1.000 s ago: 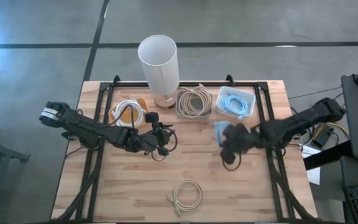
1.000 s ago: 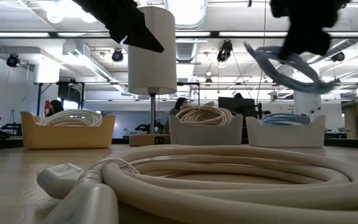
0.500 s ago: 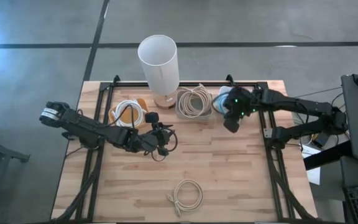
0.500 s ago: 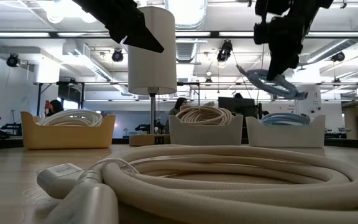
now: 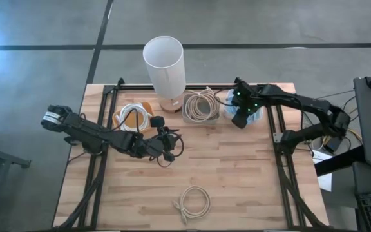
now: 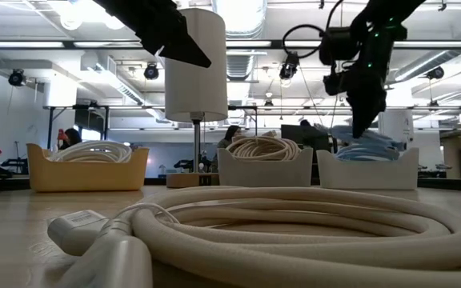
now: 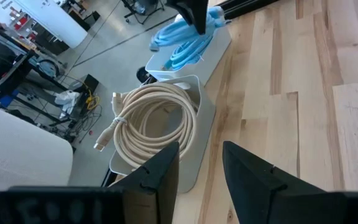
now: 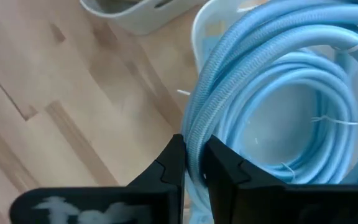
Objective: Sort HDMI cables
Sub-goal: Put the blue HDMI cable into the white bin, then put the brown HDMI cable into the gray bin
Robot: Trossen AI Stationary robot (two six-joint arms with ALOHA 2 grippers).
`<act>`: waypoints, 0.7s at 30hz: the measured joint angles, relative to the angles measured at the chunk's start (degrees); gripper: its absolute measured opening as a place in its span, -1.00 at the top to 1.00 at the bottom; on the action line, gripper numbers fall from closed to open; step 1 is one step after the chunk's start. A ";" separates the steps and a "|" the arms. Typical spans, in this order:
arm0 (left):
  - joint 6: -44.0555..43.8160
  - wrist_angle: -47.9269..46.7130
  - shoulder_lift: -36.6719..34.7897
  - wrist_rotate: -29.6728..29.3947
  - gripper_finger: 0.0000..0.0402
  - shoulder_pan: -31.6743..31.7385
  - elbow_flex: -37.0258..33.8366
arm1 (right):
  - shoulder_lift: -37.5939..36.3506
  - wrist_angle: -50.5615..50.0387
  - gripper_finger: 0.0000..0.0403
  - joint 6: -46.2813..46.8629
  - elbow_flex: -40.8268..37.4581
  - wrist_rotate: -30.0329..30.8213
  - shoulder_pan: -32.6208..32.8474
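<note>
Right pincer (image 5: 240,117), upper right, pinching a light blue cable (image 8: 229,118) over the white tray (image 5: 259,103); left pincer (image 5: 166,151) spread, centre-left.

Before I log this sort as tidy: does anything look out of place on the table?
One beige cable coil lies loose on the wooden table near its front edge, outside any tray. The right end effector holds a light blue cable over the white tray, not yet released. Nothing looks spilled or damaged.
</note>
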 joint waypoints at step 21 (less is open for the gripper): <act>-0.26 -0.04 0.00 0.00 0.31 0.00 0.00 | -0.29 -7.66 0.27 6.54 5.11 7.87 1.23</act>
